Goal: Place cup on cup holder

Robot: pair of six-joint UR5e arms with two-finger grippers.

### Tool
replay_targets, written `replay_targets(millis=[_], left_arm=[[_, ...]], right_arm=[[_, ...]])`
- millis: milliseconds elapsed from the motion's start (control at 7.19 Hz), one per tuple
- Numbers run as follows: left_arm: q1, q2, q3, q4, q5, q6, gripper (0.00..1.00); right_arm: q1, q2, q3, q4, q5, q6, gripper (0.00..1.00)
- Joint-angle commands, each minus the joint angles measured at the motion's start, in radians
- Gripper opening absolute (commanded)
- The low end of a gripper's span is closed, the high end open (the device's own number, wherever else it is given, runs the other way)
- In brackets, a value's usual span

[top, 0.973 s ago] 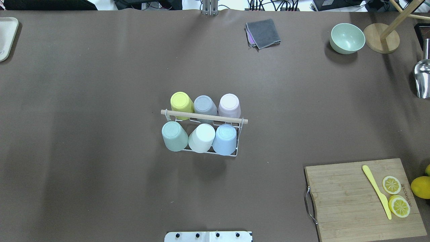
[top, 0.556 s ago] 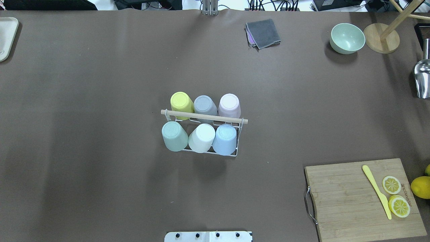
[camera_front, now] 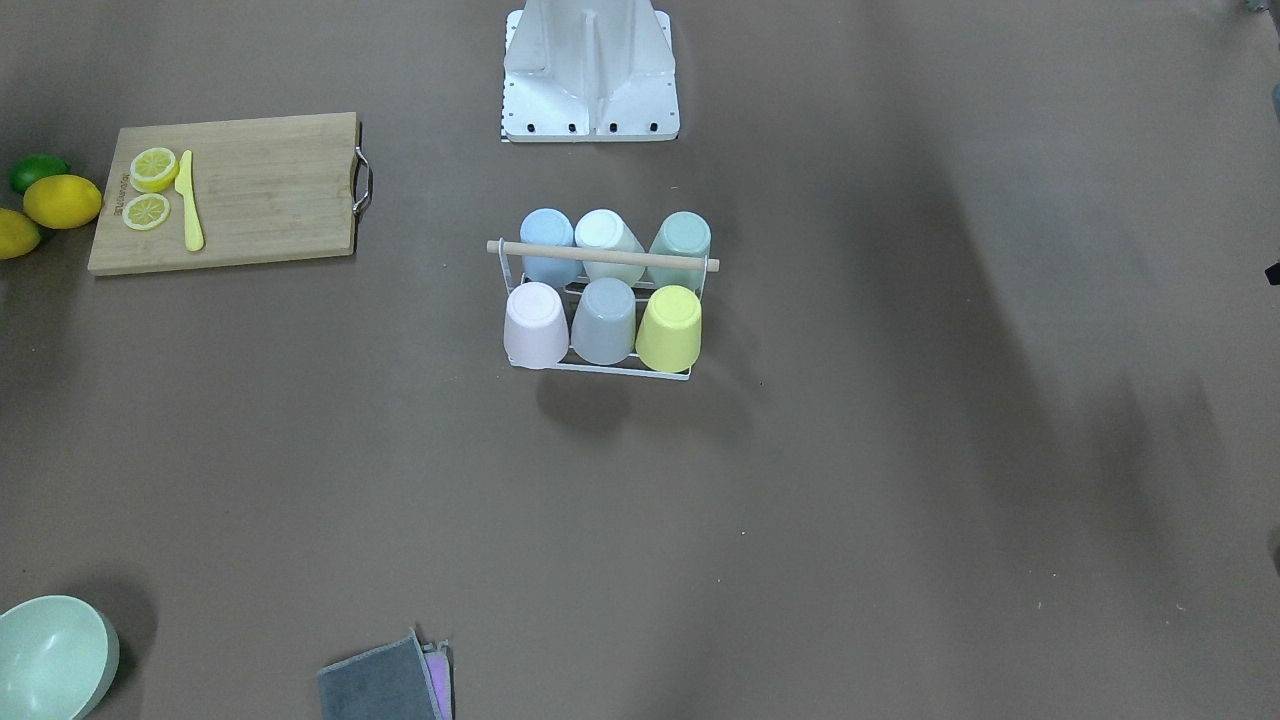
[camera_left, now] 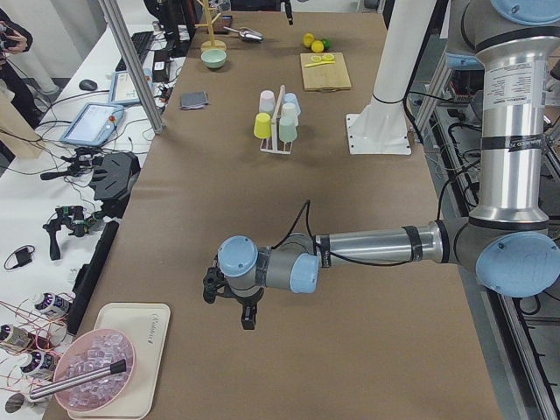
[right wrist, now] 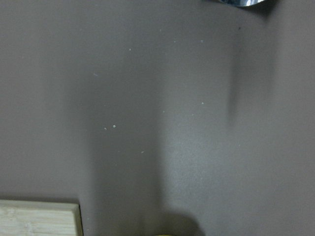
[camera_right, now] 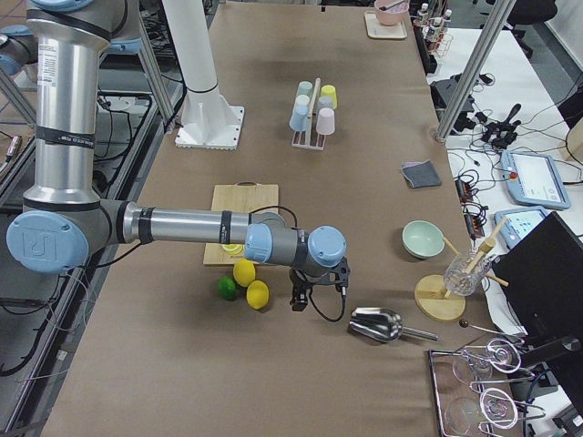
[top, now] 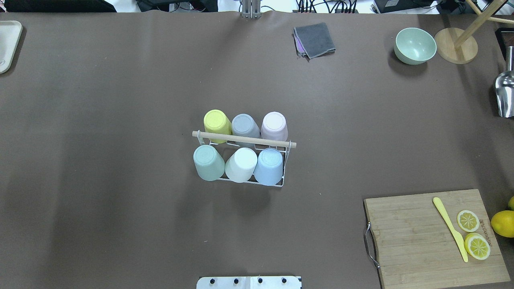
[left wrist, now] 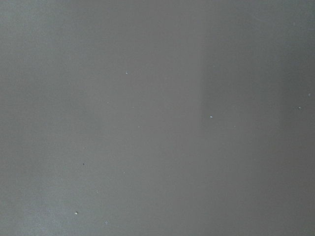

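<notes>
The cup holder point(top: 244, 139) stood at the middle of the table point(top: 120, 120), bearing upturned cups. The yellow cup point(top: 217, 122), grey cup point(top: 244, 125) and pink cup point(top: 274, 124) sat at 12 o'clock of its rod. The green cup point(top: 208, 160), white cup point(top: 241, 163) and blue cup point(top: 269, 165) sat at 6 o'clock. The left gripper point(camera_left: 228, 306) and right gripper point(camera_right: 319, 291) hung over opposite table ends, well apart from it. Both were wide open.

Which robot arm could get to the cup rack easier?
Left, I'd guess, barely. Both hang far from the cup holder, but the left gripper faces bare table, while lemons and a scoop crowd the right gripper.
</notes>
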Motion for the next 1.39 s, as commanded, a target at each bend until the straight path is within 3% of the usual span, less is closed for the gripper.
replay_targets(millis=[0, 278, 1251], left_arm=[[0.0, 0.0, 0.0, 0.0, 0.0, 0.001, 0.98], [0.0, 0.0, 0.001, 0.0, 0.0, 0.001, 0.98], [0.0, 0.002, 0.0, 0.0, 0.0, 0.001, 0.98]], right_arm=[[0.0, -0.006, -0.016, 0.117, -0.014, 0.044, 0.98], [0.0, -0.006, -0.005, 0.16, -0.026, 0.152, 0.98], [0.028, -0.011, -0.013, 0.16, -0.051, 0.153, 0.98]])
